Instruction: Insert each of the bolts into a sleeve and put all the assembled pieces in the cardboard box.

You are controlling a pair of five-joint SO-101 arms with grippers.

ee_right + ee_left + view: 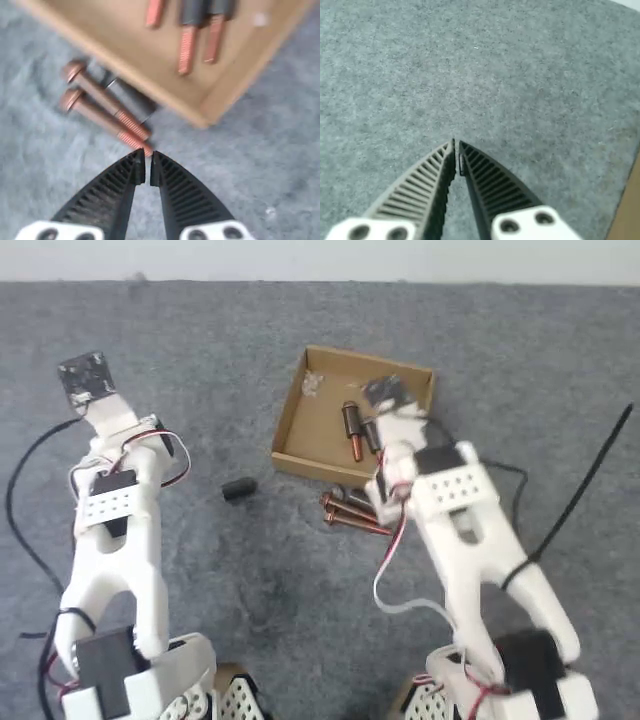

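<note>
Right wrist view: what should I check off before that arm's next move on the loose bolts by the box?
1. Right hand open for a grasp: not ok, shut.
2. Two loose bolts in sight outside the cardboard box: ok.
3. Bolts apart enough for a single pick: not ok, close side by side.
4. Spare sleeve on the mat: ok.
5. Left hand empty: ok, shut on nothing.

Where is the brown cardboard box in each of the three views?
High view: brown cardboard box, upper centre.
Left wrist view: tan strip at the edge; cannot tell if box.
Right wrist view: box beyond two loose copper bolts.
Shared landmark: those bolts beside the box.
</note>
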